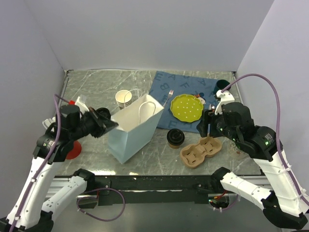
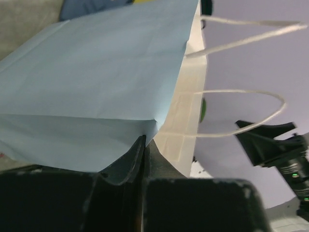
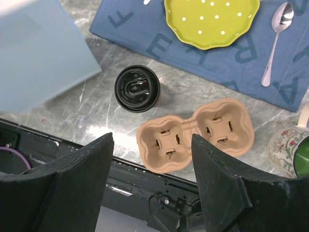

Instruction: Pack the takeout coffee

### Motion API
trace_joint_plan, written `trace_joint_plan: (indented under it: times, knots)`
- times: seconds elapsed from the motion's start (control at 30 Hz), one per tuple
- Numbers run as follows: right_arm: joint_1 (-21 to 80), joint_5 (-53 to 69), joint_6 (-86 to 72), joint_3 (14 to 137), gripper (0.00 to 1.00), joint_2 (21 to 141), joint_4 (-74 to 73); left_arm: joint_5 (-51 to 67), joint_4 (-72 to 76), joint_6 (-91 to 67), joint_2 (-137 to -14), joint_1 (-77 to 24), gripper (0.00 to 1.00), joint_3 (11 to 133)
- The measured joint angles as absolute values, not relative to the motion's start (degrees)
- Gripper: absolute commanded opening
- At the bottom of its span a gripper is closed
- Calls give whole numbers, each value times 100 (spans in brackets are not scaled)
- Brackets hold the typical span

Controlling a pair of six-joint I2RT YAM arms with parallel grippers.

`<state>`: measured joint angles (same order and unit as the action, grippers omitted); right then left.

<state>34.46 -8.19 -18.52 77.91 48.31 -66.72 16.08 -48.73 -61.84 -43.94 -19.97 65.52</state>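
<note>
Nearest in the top view, just above the arm bases, the cardboard cup carrier lies right of centre, close to the lower edge of the table. Its two wells are empty in the right wrist view.

The right gripper hangs over the carrier. Its jaws are wide apart and hold nothing, and in the wrist view the marble and the carrier show between the two fingers.

The takeout coffee stands upright on the marble at the centre, just up and left of the carrier, with a narrow gap between them. Its black lid faces up and nothing touches it.

A strip of bare marble separates the coffee from the paper bag. The light blue bag stands left of centre with its mouth open upward and its white handles free.

The left gripper is at the left rim of the bag. In the left wrist view its jaws are pressed together on the thin paper edge. A red disc lies at the far left, under this arm.

Farther up, the blue lettered placemat carries a yellow-green plate, and its lower edge comes near the coffee. A stack of cream cups stands just above the bag. A dark green mug stands in the upper right corner.
</note>
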Motion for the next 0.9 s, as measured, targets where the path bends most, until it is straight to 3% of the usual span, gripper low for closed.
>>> trace_joint_plan:
  times: [0.1, 0.23, 0.27, 0.37, 0.5, 0.7, 0.9]
  knots:
    - [3446, -788, -1850, 7791, 73, 4825, -6672, 1787, -5063, -6062, -4152, -1997, 16, 6047]
    - [3446, -744, -1837, 7787, 73, 4814, -6674, 1817, -5402, -5889, -4123, -1997, 38, 5752]
    - [3446, -740, -1837, 7787, 73, 4814, -6678, 1747, -5546, -5815, -4167, -1997, 38, 5791]
    - [3446, -725, -1837, 7789, 73, 4812, -6687, 1160, -6119, -5680, -4447, -2003, 43, 6213]
    - [3446, -679, -1837, 7789, 73, 4792, -6685, 270, -6726, -5590, -4831, -2001, 59, 7111]
    - [3446, -416, -1811, 7787, 71, 4781, -6541, -543, -7175, -5603, -4910, -2001, 74, 7894]
    - [3446, 222, -1726, 8141, 70, 5330, -6224, -602, -7496, -5725, -4899, -2001, 74, 8169]
